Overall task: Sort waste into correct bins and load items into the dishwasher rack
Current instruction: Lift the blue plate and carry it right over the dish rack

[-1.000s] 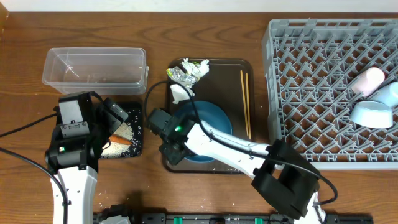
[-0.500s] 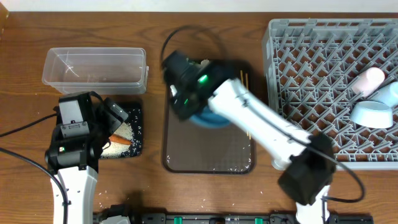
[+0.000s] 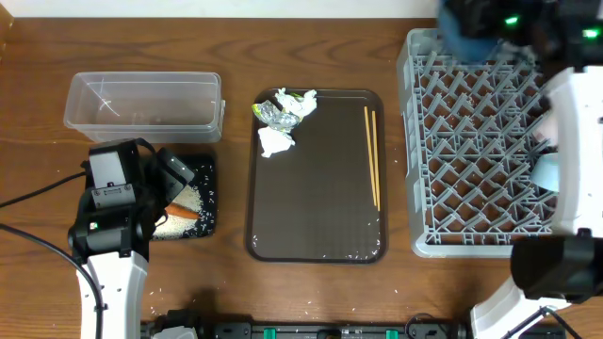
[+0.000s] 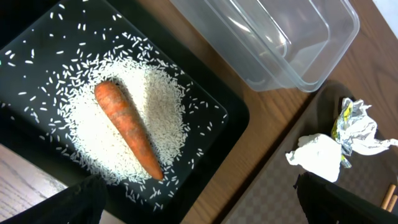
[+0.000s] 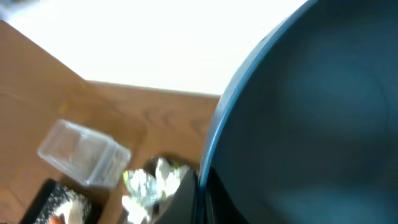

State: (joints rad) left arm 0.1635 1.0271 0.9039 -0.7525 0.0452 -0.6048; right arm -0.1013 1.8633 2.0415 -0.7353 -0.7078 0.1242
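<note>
**Loading step.** The right arm's fingers (image 5: 186, 196), pressed together on the rim of the large dark-blue round dish (image 5: 311, 124), hold it aloft over the far left corner of the large square grey plastic pegged rack (image 3: 471, 169). Next move, by judgement: lower the dish on edge between pegs, then release. The left arm's fingers (image 4: 74, 202), spread wide, hover above the shallow black rectangular tray (image 4: 217, 118) of loose white rice (image 4: 158, 93) and an orange carrot piece (image 4: 127, 127).

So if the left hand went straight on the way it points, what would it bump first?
Probably the carrot lying on the rice pile in the black tray. The open left hand points down at them, though how far off is hard to tell.
</note>
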